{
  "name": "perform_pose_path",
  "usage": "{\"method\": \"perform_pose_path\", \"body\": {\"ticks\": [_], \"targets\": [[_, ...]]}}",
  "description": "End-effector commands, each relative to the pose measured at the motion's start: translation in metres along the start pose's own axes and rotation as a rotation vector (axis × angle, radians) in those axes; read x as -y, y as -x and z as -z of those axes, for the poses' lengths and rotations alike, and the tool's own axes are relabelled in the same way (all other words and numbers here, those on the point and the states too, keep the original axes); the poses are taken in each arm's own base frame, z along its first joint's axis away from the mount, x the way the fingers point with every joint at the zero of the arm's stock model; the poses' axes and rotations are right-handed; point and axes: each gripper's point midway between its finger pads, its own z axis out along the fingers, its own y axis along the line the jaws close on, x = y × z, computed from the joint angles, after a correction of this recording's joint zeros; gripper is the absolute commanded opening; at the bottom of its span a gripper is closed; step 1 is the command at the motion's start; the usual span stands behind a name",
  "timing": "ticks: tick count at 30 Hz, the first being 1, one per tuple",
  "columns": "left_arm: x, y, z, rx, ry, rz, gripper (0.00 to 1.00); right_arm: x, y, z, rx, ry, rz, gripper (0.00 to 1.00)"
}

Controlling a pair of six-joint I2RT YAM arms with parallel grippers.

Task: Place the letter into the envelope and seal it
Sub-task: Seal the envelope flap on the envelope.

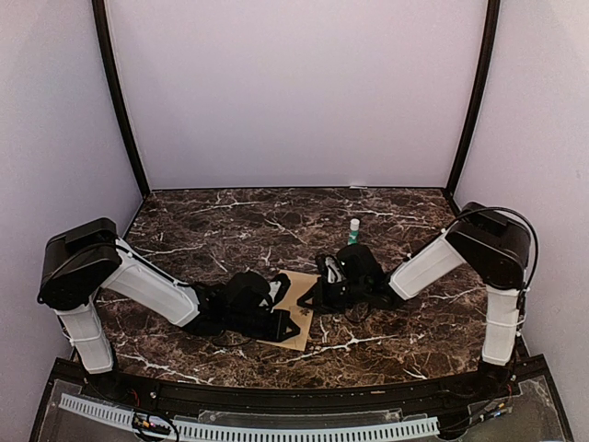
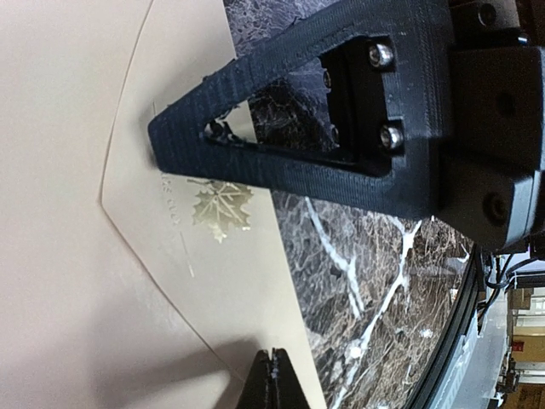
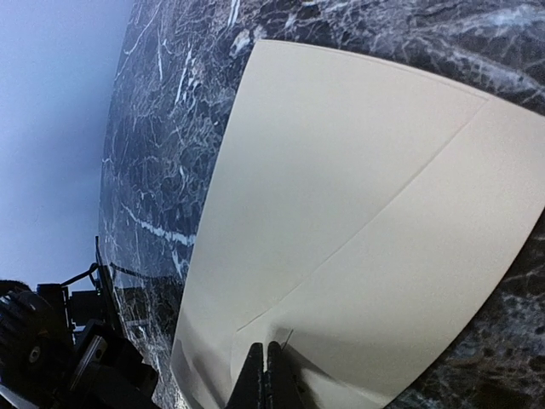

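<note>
The envelope [image 1: 302, 320] lies flat on the marble table between my two grippers, its flap folded down. In the left wrist view the envelope [image 2: 77, 256] shows a leaf emblem [image 2: 220, 210] and the flap's edge. My left gripper [image 1: 279, 318] is shut, its tips [image 2: 272, 371] resting on the envelope near its edge. My right gripper [image 1: 311, 296] is shut too, its tips [image 3: 264, 371] pressed on the envelope [image 3: 341, 196] by the flap seam. One right finger [image 2: 255, 166] shows in the left wrist view, lying on the envelope. The letter is not in view.
A small green bottle with a white cap [image 1: 353, 231] stands behind the right gripper. The dark marble table [image 1: 230, 221] ends at a black front rail [image 1: 276, 396]. Pale walls close in the back and sides.
</note>
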Motion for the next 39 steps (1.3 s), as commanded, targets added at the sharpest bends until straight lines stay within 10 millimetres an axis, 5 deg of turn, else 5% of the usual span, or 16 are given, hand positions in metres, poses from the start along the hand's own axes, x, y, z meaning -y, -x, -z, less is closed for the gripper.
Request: {"method": "perform_pose_path", "body": {"ticks": [1, 24, 39], "targets": [[-0.046, -0.045, 0.005, -0.14, 0.16, 0.033, 0.0, 0.059, -0.017, -0.002, -0.052, -0.188, -0.036, 0.0], [-0.043, -0.041, 0.005, -0.13, 0.15, 0.034, 0.0, 0.024, -0.09, 0.001, -0.149, -0.12, -0.014, 0.0], [-0.044, -0.044, 0.008, -0.129, 0.143, 0.036, 0.0, 0.046, -0.055, 0.011, -0.082, -0.181, -0.03, 0.0]]}}
